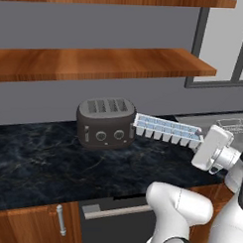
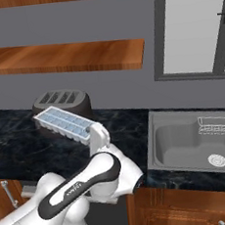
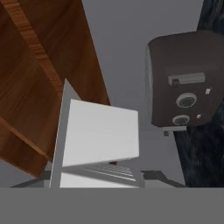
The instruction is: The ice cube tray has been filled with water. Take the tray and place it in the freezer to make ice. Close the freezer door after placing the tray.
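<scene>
The ice cube tray (image 1: 166, 129), long and white with pale-blue compartments, hangs level in the air above the dark counter, just right of the toaster. My gripper (image 1: 200, 140) is shut on its right end. In the right base view the tray (image 2: 62, 121) points away toward the toaster, with the gripper (image 2: 90, 132) at its near end. Seen from the hand, the tray (image 3: 98, 135) runs away from the fingers as a white slab. The freezer is out of view.
A dark toaster (image 1: 106, 122) (image 2: 61, 101) (image 3: 186, 83) stands on the black marble counter (image 1: 42, 160) close behind the tray's far end. Wooden shelves (image 1: 95, 63) hang above. To the right are a sink (image 2: 186, 141) and a wire dish rack (image 2: 216, 123).
</scene>
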Available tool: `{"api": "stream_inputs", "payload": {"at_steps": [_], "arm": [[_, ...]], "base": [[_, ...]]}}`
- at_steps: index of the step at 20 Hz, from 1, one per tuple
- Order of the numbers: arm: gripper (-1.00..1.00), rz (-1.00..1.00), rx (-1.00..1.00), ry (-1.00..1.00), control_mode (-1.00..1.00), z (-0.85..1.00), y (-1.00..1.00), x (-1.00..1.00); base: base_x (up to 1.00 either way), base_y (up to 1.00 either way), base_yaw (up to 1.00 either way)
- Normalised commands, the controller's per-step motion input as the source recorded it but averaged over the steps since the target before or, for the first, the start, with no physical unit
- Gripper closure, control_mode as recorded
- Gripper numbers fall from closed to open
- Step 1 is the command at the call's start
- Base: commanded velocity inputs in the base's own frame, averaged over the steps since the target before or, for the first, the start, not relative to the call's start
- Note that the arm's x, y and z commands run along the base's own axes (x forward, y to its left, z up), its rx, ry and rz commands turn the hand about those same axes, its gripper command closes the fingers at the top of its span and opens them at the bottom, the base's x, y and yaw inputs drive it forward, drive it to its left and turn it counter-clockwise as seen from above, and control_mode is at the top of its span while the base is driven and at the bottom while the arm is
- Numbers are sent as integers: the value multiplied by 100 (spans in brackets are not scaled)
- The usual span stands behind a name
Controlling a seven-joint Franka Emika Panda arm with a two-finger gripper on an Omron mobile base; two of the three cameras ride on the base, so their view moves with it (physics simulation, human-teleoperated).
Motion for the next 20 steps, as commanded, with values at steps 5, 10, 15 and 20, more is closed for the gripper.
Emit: {"api": "stream_inputs", "payload": {"at_steps": [5, 10, 15, 20], "arm": [[100, 7, -3, 0, -100, 11, 27, 0], [100, 0, -14, 0, -100, 1, 31, 0], [100, 0, -13, 0, -100, 6, 34, 0], [100, 0, -1, 0, -100, 12, 2, 0]], "base": [[0, 0, 0], [0, 0, 0], [0, 0, 0], [0, 0, 0]]}}
